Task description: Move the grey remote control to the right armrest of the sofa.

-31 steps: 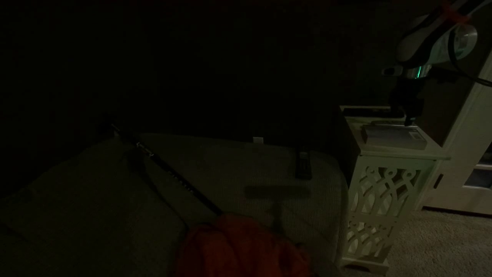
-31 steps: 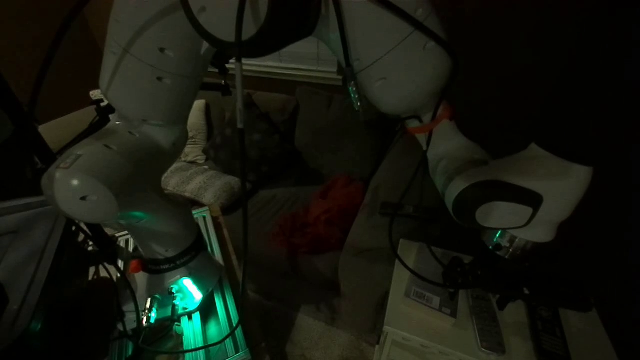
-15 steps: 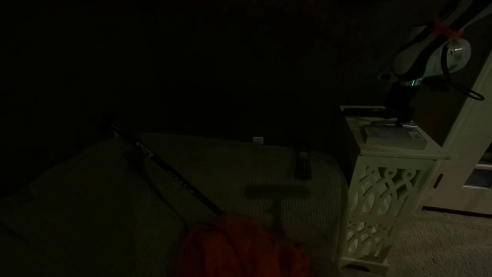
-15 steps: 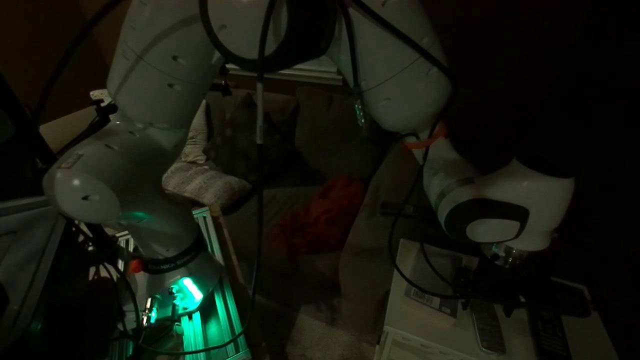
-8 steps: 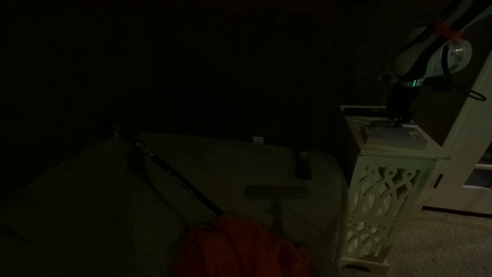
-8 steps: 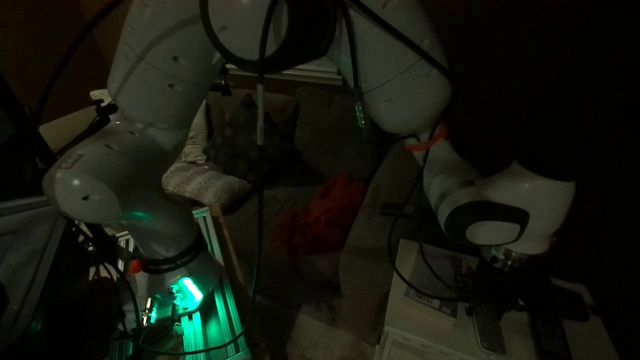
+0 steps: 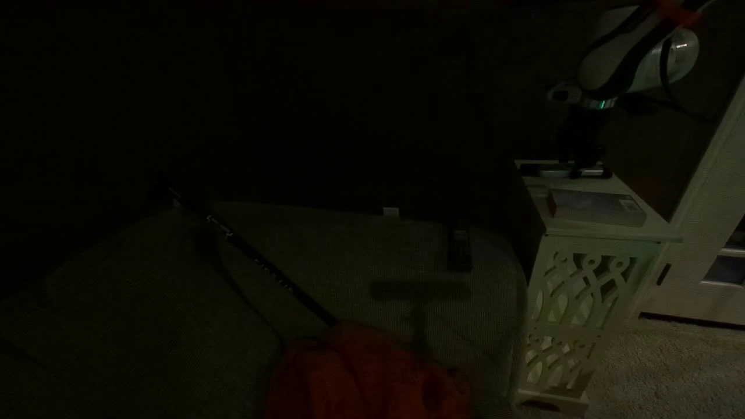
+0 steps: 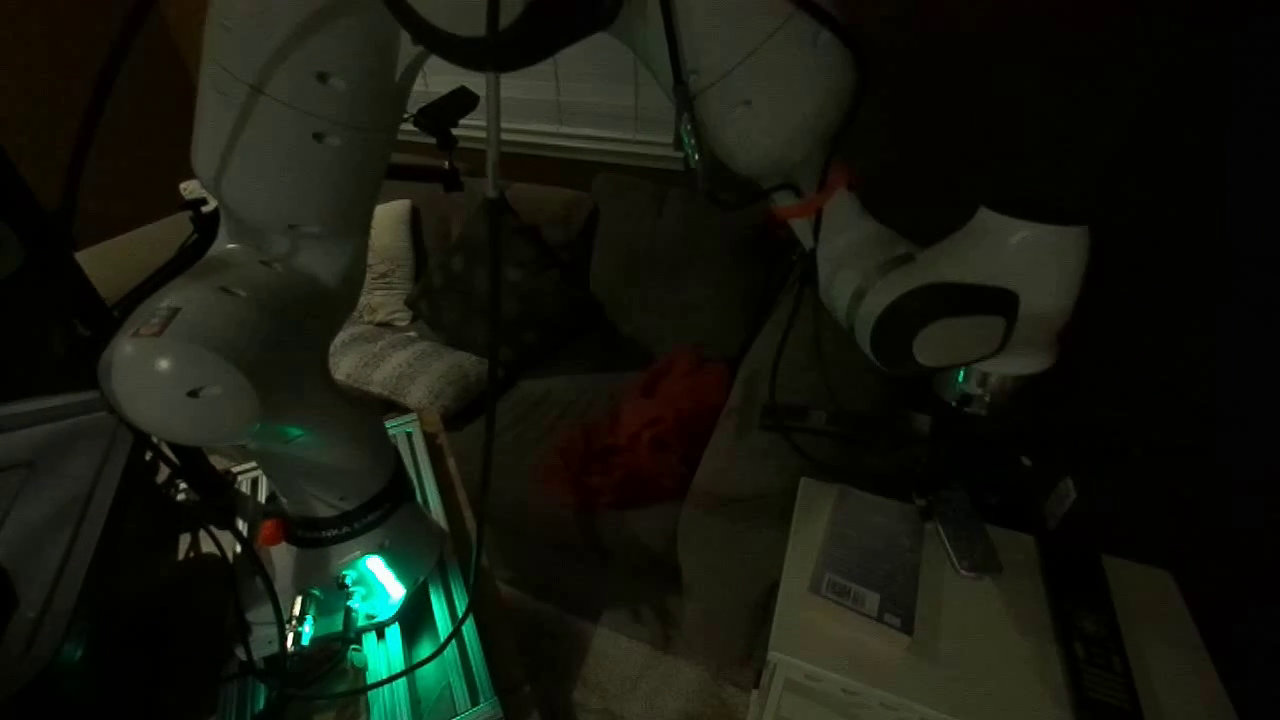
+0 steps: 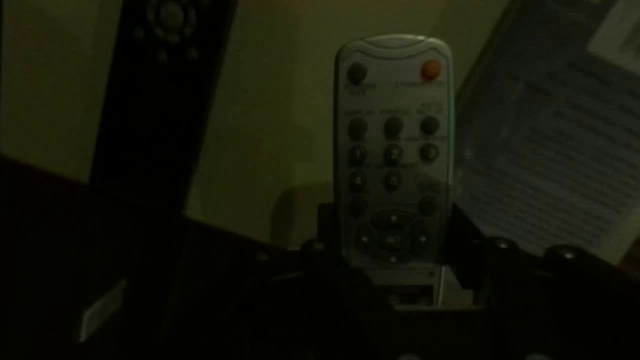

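Wrist view: the gripper (image 9: pixel 394 235) enters from 6 o'clock, and between its fingers (image 9: pixel 328 221) is the grey remote control (image 9: pixel 392 150), pointing lengthwise toward 12.
Grip: pinching the grey remote control across its width, one finger against its 8 o'clock edge, one against its 4 o'clock edge.
Buttons: facing the camera, the orange-red button (image 9: pixel 430 70) at 1 o'clock.
Remote's place: in the grip, held over the white lattice-sided stand (image 8: pixel 1000 640), lifted clear of its top.
Dark remote (image 9: pixel 155 110): on the stand, at 10 o'clock from the gripper in the wrist view.
Book-like item (image 9: pixel 550 140): also on the stand, at 2 o'clock from the gripper; in an exterior view its cover shows a barcode (image 8: pixel 850 595).
Sofa (image 7: pixel 349 267): cloth in deep shade; in an exterior view the stand's lattice front (image 7: pixel 564 329) is just beside it at 3 o'clock.
On the cloth: a rod (image 7: pixel 256 256) slanting from 10 to 4 o'clock, red-orange fabric (image 7: pixel 366 372) at its lower end, a dark oblong item (image 7: pixel 460 253) at 1 o'clock from the fabric.
Robot arm (image 8: pixel 770 110): arching from a green light (image 8: pixel 383 580) at 8 o'clock to the gripper at 4.
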Controlling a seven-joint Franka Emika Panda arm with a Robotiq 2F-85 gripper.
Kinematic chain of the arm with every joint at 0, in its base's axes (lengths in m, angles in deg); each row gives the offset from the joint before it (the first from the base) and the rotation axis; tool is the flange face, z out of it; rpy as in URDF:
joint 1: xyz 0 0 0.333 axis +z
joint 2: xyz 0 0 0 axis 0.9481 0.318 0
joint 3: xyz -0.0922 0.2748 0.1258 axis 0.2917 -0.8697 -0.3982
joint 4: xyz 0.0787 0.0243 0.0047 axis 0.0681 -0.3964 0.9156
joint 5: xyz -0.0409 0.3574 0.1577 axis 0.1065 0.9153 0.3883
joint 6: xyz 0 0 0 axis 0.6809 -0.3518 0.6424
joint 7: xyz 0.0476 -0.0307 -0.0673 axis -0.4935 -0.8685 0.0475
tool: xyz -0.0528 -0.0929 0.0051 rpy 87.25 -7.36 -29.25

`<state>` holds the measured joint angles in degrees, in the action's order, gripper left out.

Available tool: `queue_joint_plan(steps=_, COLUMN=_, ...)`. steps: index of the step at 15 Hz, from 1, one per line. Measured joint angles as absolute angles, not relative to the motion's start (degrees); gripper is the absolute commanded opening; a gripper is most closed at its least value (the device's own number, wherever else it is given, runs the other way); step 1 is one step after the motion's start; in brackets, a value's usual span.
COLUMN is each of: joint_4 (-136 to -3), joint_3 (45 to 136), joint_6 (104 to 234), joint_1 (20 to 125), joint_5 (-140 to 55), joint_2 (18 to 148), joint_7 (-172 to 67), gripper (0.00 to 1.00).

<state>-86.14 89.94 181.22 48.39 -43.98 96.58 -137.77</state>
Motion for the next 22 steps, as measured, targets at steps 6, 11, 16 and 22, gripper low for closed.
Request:
queue_joint_plan(steps=6, joint_4=-87.3, joint_3=83.6, joint_6=161.7, joint_1=56.2, joint_5=-42.2, joint_2=91.8, joint_7=-139.1, gripper=0.28)
queue_joint_plan(steps=11, joint_4=-79.5, joint_3=81.1, joint_6=141.1, joint_1=58.5, joint_5=-32.1, joint_2=92.2, joint_7=-139.2, gripper=0.28)
queue_joint_plan(steps=16, joint_4=-71.0, joint_3=83.4, joint_6=135.1, joint_1=56.2, joint_5=-22.9, joint_2=96.4, joint_7=-138.8, gripper=0.53)
queue_joint_plan(steps=22, joint_4=-71.2, joint_3=83.6, joint_6=135.1, joint_1=57.1, joint_5=-22.9, joint_2=96.6, joint_7=-138.8, gripper=0.28)
